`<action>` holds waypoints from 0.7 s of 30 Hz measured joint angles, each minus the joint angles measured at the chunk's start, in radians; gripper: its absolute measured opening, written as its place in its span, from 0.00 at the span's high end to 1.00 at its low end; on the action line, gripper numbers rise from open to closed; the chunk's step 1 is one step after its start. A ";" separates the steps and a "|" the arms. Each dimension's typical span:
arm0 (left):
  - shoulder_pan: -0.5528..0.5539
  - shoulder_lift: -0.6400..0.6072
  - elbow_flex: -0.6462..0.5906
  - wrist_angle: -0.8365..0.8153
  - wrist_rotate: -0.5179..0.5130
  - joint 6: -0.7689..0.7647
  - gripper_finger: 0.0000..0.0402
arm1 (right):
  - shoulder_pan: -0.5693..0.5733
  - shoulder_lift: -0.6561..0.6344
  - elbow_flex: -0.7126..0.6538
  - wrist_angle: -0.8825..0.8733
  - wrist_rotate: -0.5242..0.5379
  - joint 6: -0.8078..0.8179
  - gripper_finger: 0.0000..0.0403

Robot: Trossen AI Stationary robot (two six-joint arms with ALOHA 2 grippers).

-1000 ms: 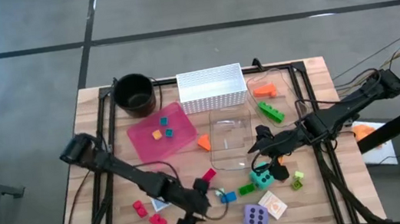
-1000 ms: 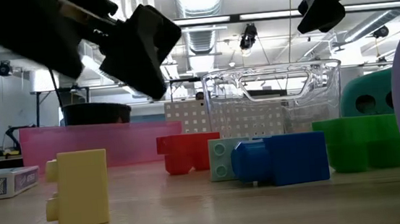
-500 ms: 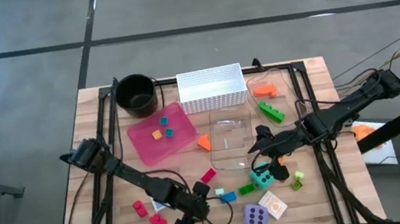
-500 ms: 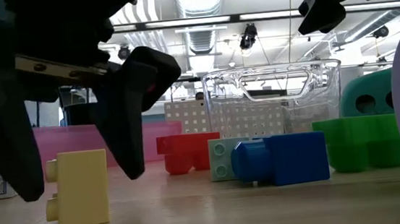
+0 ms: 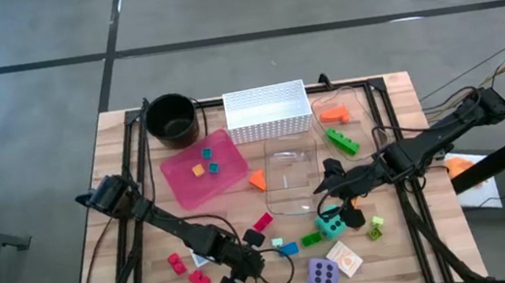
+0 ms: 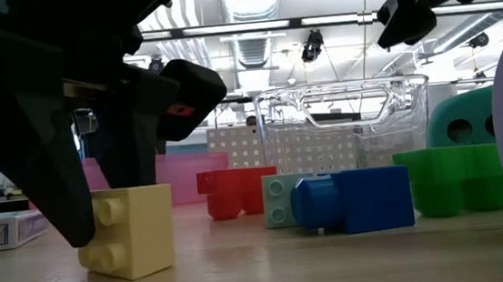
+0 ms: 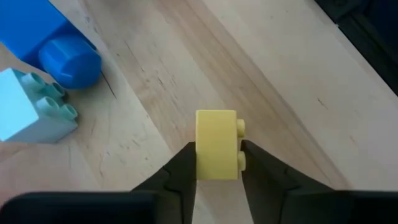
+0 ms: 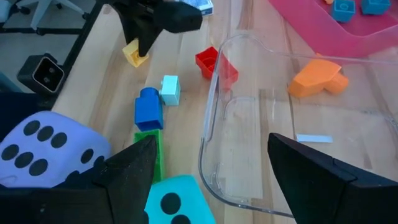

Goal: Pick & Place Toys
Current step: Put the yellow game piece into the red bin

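Since a second ago left gripper [image 7: 217,163] dropped to the wooden table [image 5: 142,264] near its front edge and narrowed its jaws onto the small yellow plastic brick [image 7: 217,144]; fingers now touch both sides of it, and the brick has shifted and stands turned on the wood in the low view. Just beyond it lie a blue plastic brick [image 7: 46,43] and a pale teal plastic brick [image 7: 30,112], touching each other. Right gripper [image 8: 211,171] unchanged, jaws wide and empty, hovering above the teal dotted die, beside the clear plastic bin [image 8: 280,112] mid-table. Purple dotted die [image 5: 323,272] sits at front edge, well apart from the pink tray [image 5: 184,175].
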 joint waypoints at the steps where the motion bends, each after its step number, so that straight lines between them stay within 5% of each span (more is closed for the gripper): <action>1: 0.000 0.000 0.000 0.000 0.000 0.000 0.74 | 0.000 0.000 -0.004 -0.001 0.000 0.000 0.24; 15: 0.013 -0.106 0.000 -0.112 -0.101 -0.044 0.74 | 0.000 0.000 -0.062 0.086 0.001 0.000 0.24; 21: 0.049 -0.253 0.000 -0.364 -0.299 -0.118 0.73 | 0.000 0.000 -0.088 0.132 0.041 0.000 0.24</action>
